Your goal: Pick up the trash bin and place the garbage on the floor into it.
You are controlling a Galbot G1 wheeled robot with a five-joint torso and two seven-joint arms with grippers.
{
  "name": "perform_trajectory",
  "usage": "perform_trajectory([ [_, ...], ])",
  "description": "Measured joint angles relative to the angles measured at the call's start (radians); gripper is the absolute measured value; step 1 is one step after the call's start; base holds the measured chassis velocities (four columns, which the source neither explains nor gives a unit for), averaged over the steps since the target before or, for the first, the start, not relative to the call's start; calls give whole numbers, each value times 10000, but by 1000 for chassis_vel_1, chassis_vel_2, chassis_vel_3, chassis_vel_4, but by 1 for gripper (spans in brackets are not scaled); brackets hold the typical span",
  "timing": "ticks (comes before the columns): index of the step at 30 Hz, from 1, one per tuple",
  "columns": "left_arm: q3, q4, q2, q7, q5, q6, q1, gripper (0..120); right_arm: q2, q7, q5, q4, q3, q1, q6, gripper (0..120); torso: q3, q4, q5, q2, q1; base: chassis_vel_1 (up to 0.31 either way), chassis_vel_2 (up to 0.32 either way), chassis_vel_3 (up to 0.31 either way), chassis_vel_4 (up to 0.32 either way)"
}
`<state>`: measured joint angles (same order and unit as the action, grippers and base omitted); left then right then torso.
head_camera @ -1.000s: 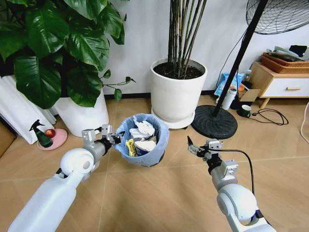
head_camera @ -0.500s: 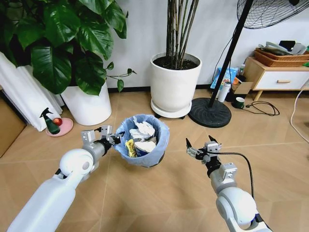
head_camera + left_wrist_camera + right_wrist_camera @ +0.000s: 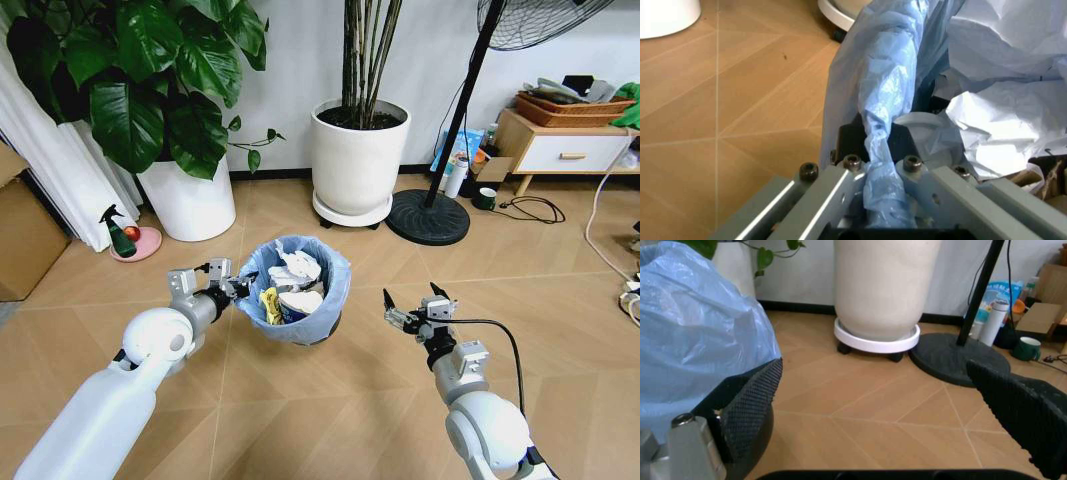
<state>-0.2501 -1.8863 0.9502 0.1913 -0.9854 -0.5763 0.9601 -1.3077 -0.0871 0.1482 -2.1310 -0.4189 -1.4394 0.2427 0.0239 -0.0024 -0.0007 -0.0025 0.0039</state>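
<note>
The left gripper (image 3: 232,281) is clamped on the rim of 1 trash bin (image 3: 322,300) at frame centre, holding it above the floor (image 3: 330,400). Inside lies garbage (image 3: 290,285). The right gripper (image 3: 412,303), centre-right, has its 2 fingers spread, holding nothing. 2 white plant pots (image 3: 357,160) stand behind.

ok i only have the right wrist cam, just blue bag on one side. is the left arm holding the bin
observer: yes, the left gripper is shut on the bin at its rim, with the blue bag pinched between its jaws.
operator: whats inside it
observer: crumpled paper on top, with a yellow scrap beside it.
operator: and where is my right one from above
observer: the right gripper is open, to the right of the bin and apart from it, over bare floor.
</note>
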Motion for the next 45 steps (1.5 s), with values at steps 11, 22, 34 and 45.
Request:
perform_trajectory([
  [11,0,-61,0,8,9,19,60,0,-28,24,-126,-18,2,-150,-144,100,1,0,0,0,1,208,-78,-204,85],
  [22,-10,-91,-5,45,27,23,129,0,12,32,-128,-18,21,-140,-183,100,0,2,2,0,0,224,-96,-222,95],
  [34,-17,-78,2,82,27,26,131,0,56,34,-118,0,35,-134,-192,100,2,2,-3,0,2,293,-172,-307,163],
  [45,-36,77,29,82,50,32,84,0,93,28,-83,91,39,-49,-208,100,-1,1,0,0,1,268,-142,-275,144],
])
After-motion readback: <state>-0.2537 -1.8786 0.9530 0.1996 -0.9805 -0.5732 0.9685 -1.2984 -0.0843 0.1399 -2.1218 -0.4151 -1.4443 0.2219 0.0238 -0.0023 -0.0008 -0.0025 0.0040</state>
